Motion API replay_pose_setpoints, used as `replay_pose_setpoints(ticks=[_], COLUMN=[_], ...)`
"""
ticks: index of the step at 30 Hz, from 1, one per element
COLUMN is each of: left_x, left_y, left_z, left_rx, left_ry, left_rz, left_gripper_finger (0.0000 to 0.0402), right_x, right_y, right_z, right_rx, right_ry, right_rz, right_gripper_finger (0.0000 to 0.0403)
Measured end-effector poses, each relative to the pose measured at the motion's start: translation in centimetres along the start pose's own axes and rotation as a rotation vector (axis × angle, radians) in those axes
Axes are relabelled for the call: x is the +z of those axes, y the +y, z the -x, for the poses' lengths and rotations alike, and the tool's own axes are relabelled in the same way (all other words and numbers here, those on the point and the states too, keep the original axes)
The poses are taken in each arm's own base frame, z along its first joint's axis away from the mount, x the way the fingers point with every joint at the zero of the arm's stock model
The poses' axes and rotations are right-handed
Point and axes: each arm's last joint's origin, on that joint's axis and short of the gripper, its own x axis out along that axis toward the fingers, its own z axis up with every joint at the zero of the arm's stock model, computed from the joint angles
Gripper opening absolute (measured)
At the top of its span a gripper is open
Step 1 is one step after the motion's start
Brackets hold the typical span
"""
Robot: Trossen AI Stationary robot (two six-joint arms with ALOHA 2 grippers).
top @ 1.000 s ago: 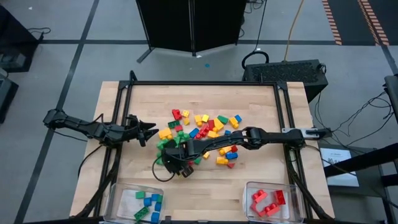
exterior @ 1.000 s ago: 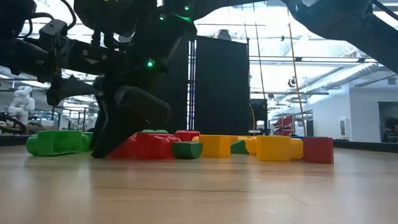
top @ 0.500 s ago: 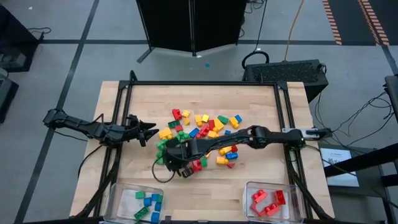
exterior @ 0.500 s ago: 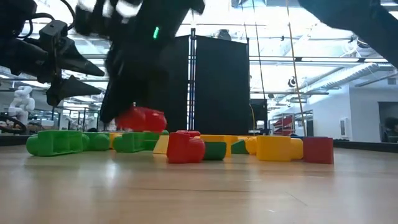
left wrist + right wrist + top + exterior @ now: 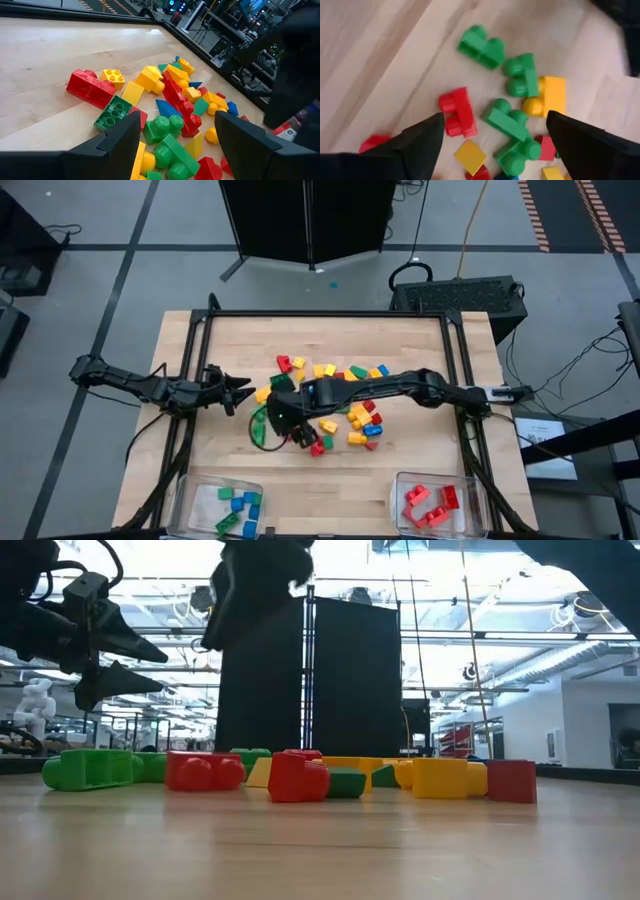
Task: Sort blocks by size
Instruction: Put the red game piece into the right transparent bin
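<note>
Blocks (image 5: 335,395) of glossy moulded plastic, studded on top, lie in a loose heap at the middle of the pale wood-plank surface (image 5: 420,345); they are red, yellow, green and blue, some short cubes, some longer bricks; a red two-stud brick (image 5: 204,771) and a squarer red one (image 5: 298,777) sit at the heap's near edge, a long green brick (image 5: 88,768) at its left; right gripper (image 5: 283,417) hangs above the heap's left side, its dark jaws spread wide with nothing between them, green and red bricks showing on the wood below in its wrist view; left gripper (image 5: 238,389) waits just left of the heap, raised off the surface, jaws parted and empty; clear bin (image 5: 205,498) at the near left holds green and blue blocks; another clear bin (image 5: 472,502) at the near right holds red ones; black metal frame (image 5: 320,314) runs round the surface.
</note>
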Motion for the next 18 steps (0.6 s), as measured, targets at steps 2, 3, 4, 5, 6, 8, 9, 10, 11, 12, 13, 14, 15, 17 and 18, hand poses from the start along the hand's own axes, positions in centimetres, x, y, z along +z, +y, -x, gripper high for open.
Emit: replay_pose_setpoints(ticks=[2, 3, 4, 5, 6, 8, 9, 10, 11, 12, 13, 14, 15, 17, 18], left_x=[0.0, 0.0, 0.0, 0.0, -0.1, -0.1, -0.1, -0.1, -0.1, -0.1, -0.1, -0.1, -0.2, -0.2, -0.3], left_y=[0.0, 0.0, 0.0, 0.0, 0.0, 0.0, 0.0, 0.0, 0.0, 0.0, 0.0, 0.0, 0.0, 0.0, 0.0], left_z=[0.0, 0.0, 0.0, 0.0, 0.0, -0.1, -0.1, -0.1, -0.1, -0.1, -0.1, -0.1, -0.1, -0.2, -0.2], left_rx=[0.0, -0.001, 0.001, 0.002, 0.002, 0.005, 0.005, 0.005, 0.005, 0.006, 0.009, 0.009, 0.009, 0.015, 0.016], left_ry=[0.001, 0.0, 0.003, 0.005, 0.006, 0.008, 0.009, 0.009, 0.008, 0.009, 0.012, 0.013, 0.014, 0.02, 0.022], left_rz=[0.0, 0.001, -0.001, -0.002, -0.003, -0.004, -0.005, -0.005, -0.005, -0.004, -0.003, -0.002, -0.001, 0.005, 0.008], left_gripper_finger=[0.0255, 0.0255, 0.0255, 0.0255, 0.0255, 0.0255, 0.0255, 0.0255, 0.0255, 0.0255, 0.0255, 0.0255, 0.0255, 0.0255, 0.0255], right_x=[0.1, 0.0, 0.0, 0.0, 0.1, 0.1, -0.1, -0.2, -0.3, -0.7, -0.9, -0.9, -1.1, -1.4, -1.8], right_y=[0.5, 0.8, 1.0, 1.2, 1.2, 1.3, 1.7, 1.8, 2.1, 2.4, 2.6, 2.6, 2.8, 2.8, 2.8], right_z=[-1.5, -2.4, -2.9, -3.2, -3.5, -3.8, -4.7, -5.3, -6.0, -7.1, -7.8, -8.1, -8.6, -9.1, -9.7], right_rx=[0.005, 0.013, 0.021, 0.028, 0.025, 0.027, 0.037, 0.043, 0.054, 0.074, 0.08, 0.08, 0.085, 0.091, 0.098], right_ry=[-0.006, 0.005, 0.013, 0.01, -0.001, 0.004, 0.022, 0.024, 0.031, 0.055, 0.059, 0.059, 0.071, 0.086, 0.107], right_rz=[0.037, 0.04, 0.034, 0.028, 0.023, 0.02, 0.024, 0.025, 0.025, 0.027, 0.027, 0.027, 0.027, 0.015, 0.006], right_gripper_finger=[0.0333, 0.0329, 0.0326, 0.0323, 0.0321, 0.0318, 0.0318, 0.0318, 0.0318, 0.0318, 0.0318, 0.0318, 0.0318, 0.0318, 0.0318])
